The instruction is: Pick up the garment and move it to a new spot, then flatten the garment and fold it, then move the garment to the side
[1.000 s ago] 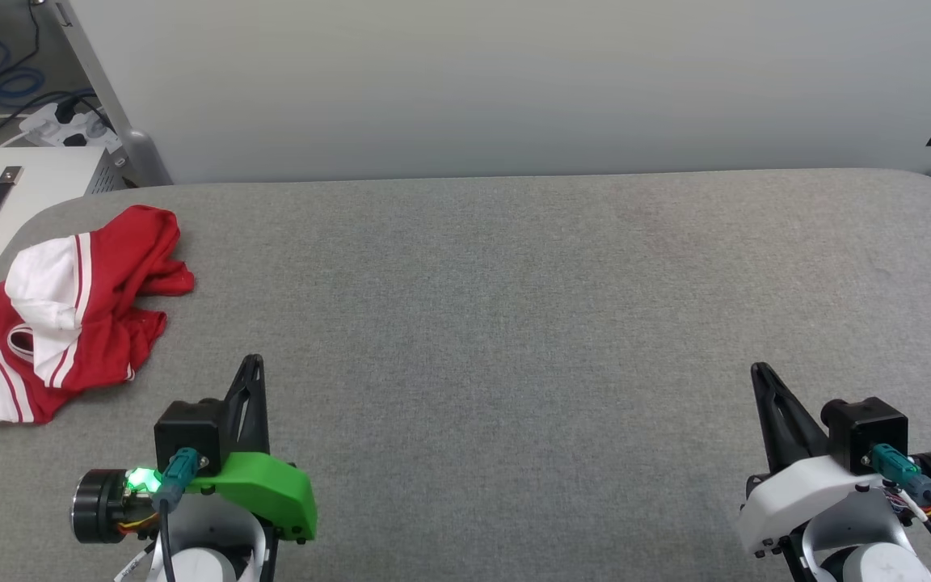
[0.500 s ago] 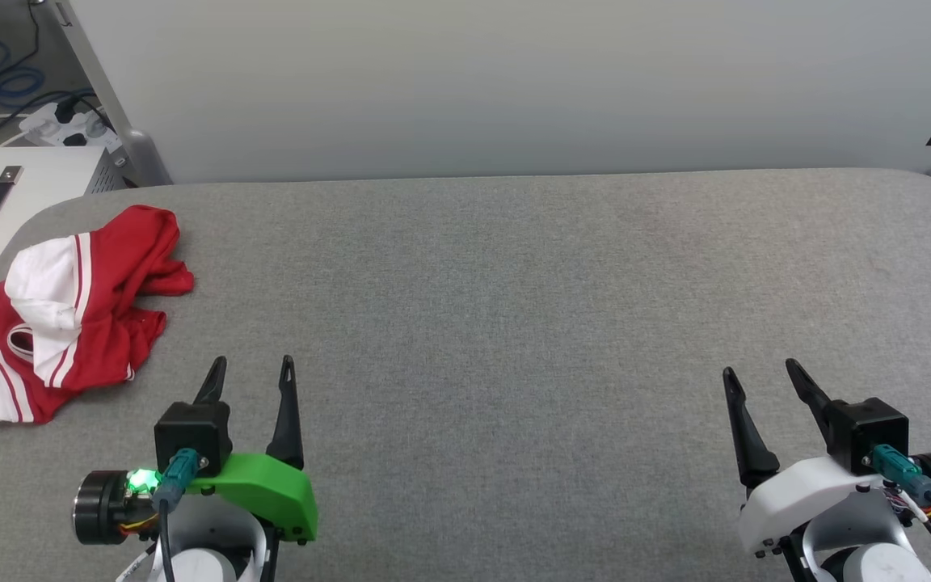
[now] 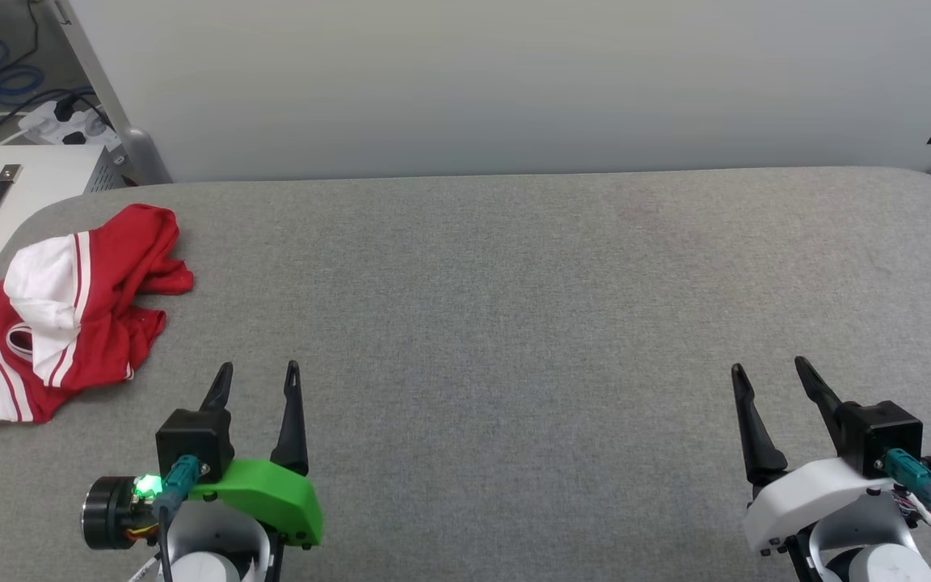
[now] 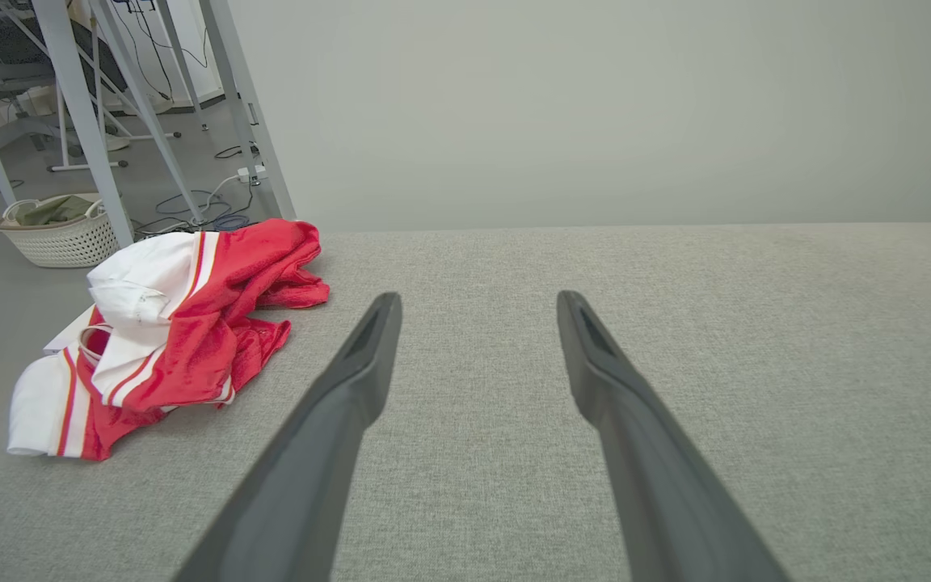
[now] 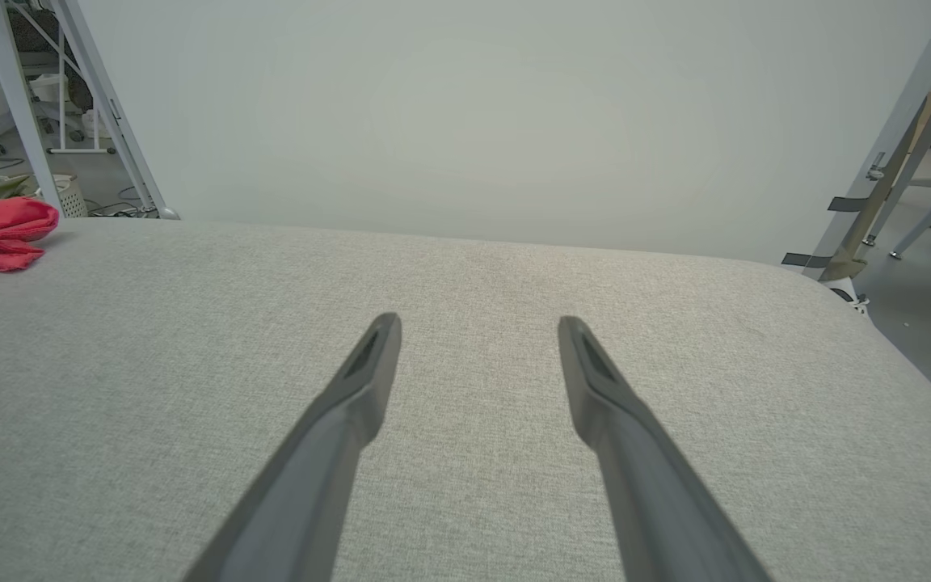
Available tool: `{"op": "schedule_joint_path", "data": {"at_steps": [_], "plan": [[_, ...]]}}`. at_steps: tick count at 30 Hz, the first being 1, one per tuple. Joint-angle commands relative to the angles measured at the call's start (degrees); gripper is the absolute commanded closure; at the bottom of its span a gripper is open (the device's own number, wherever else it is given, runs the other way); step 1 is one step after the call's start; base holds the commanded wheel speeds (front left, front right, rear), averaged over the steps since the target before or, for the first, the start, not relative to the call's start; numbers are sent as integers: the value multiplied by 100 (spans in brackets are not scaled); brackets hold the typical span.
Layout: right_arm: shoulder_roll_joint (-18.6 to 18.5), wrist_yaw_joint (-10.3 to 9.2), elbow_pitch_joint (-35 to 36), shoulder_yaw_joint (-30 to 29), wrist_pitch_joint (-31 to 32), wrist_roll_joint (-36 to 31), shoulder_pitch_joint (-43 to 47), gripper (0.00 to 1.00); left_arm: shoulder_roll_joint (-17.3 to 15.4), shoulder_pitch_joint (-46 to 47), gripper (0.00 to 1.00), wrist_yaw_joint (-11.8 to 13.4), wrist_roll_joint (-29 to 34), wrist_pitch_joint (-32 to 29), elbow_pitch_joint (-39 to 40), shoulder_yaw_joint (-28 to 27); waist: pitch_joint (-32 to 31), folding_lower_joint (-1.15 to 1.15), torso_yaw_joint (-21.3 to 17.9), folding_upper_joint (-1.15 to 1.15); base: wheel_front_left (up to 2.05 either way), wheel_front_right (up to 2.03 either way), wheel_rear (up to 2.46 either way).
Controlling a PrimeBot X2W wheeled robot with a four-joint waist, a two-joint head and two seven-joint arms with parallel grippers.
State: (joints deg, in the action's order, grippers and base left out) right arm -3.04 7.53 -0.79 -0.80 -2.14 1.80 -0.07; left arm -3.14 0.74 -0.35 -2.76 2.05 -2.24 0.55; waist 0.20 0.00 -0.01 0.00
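Garment [image 3: 69, 311] lies crumpled, untouched, at table [image 3: 514, 323] corner — left gripper [image 3: 259, 368] and right gripper [image 3: 769, 365] were just opened wide, nothing held — pickup judged next.

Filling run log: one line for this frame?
phase: pre-grasp | garment: crumpled, left end of table | left gripper: open, empty | right gripper: open, empty

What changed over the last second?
Jaws of the left gripper and right gripper went from shut to open, nothing held; both sit slightly lower in the head view. The garment stayed crumpled at the left end of the table, untouched.
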Motion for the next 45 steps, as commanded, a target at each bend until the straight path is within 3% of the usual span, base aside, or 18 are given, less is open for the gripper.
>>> {"op": "schedule_joint_path", "data": {"at_steps": [1, 45], "plan": [[3, -1, -16, -16, -66, 46, 34, 0, 5, -28, 0, -52, -77, 59, -45, 10, 1, 0, 0, 0, 0, 0, 0], [8, -2, -56, -51, -580, 389, 111, 0, 14, -134, 0, -247, -612, 579, -308, 165, -9, 0, 10, 0, 0, 0, 0]]}}
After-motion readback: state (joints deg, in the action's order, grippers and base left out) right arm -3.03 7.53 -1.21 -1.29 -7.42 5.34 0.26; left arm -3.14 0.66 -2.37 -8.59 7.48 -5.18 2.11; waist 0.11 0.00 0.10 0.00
